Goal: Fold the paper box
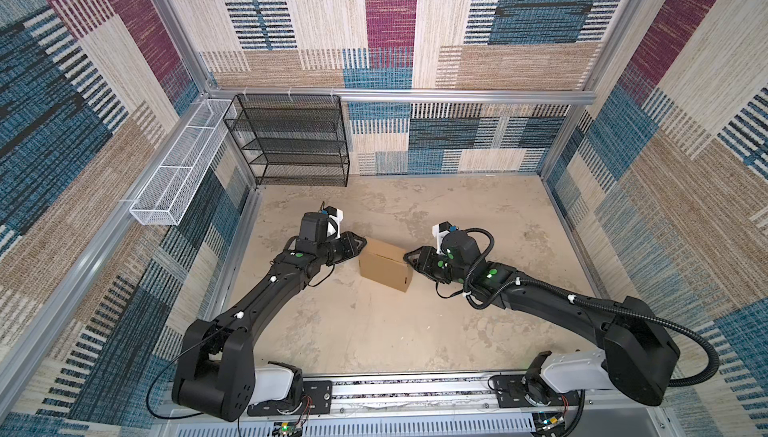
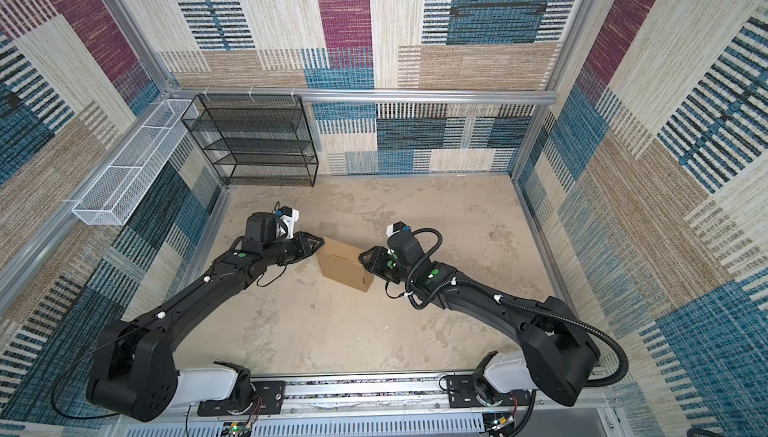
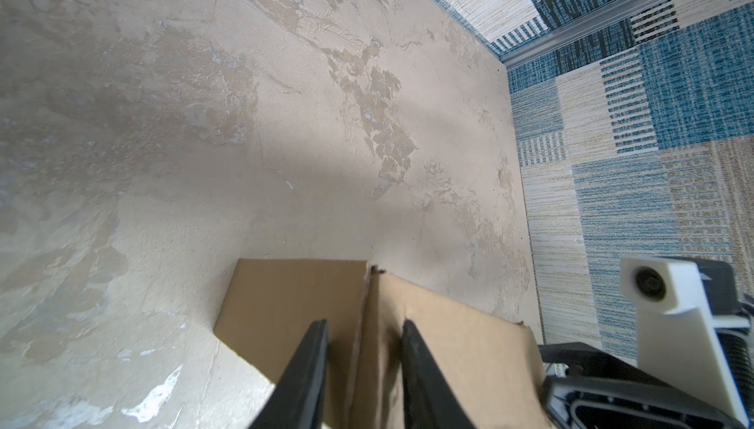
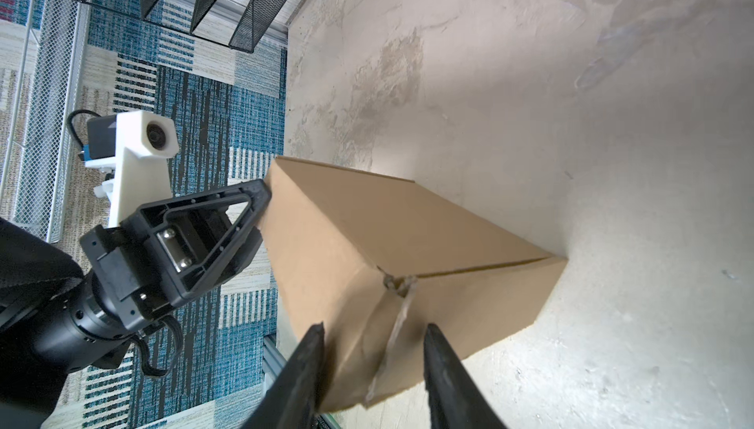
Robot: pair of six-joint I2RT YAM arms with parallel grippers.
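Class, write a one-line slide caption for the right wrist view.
Right gripper, fingers apart, faces the folded paper box end-on; left gripper at its far corner.

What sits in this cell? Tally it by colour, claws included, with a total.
Brown: 1, the plain corrugated cardboard paper box
Black: 3, the wire-mesh shelf rack, the left claw, the right claw
White: 1, the long wire-mesh basket
Total: 5
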